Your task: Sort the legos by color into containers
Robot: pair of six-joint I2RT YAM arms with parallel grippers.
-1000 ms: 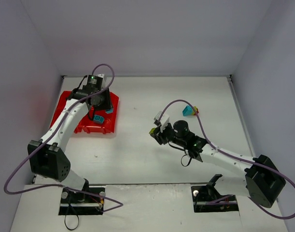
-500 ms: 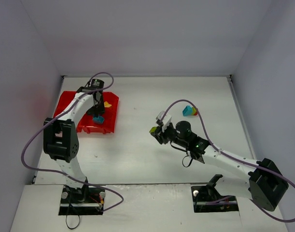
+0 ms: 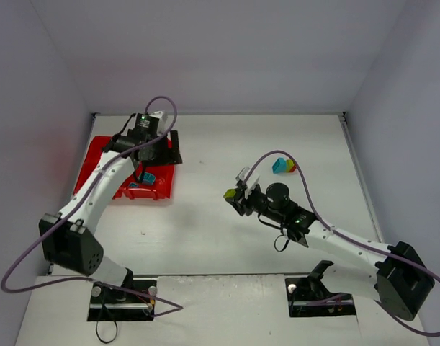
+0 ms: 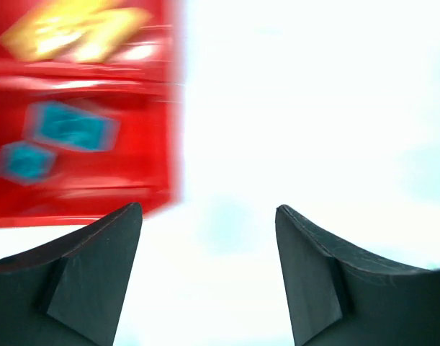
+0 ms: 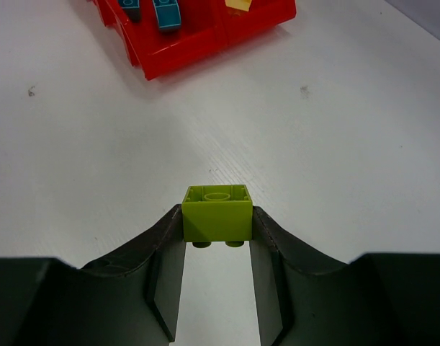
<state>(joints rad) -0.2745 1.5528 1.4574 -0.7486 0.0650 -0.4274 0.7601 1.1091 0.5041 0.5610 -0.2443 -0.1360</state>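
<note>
The red tray (image 3: pixel 104 155) with the containers lies at the far left. Two teal legos (image 4: pixel 68 126) lie in one compartment and two yellow ones (image 4: pixel 75 32) in the compartment beyond; the view is blurred. My left gripper (image 4: pixel 209 209) hangs open and empty over the tray's right edge (image 3: pixel 162 149). My right gripper (image 5: pixel 217 216) is shut on a lime green lego (image 5: pixel 217 214), held studs down above the bare table mid-scene (image 3: pixel 230 193). A small cluster of teal, yellow and red legos (image 3: pixel 283 166) sits at the right rear.
The tray (image 5: pixel 205 43) lies ahead of my right gripper, to its upper left. Grey walls close the table at the left, rear and right. Purple cables loop over both arms.
My left gripper has opened wide and swung from above the teal compartment to the tray's right edge. The right gripper holds the green lego almost where it was.
</note>
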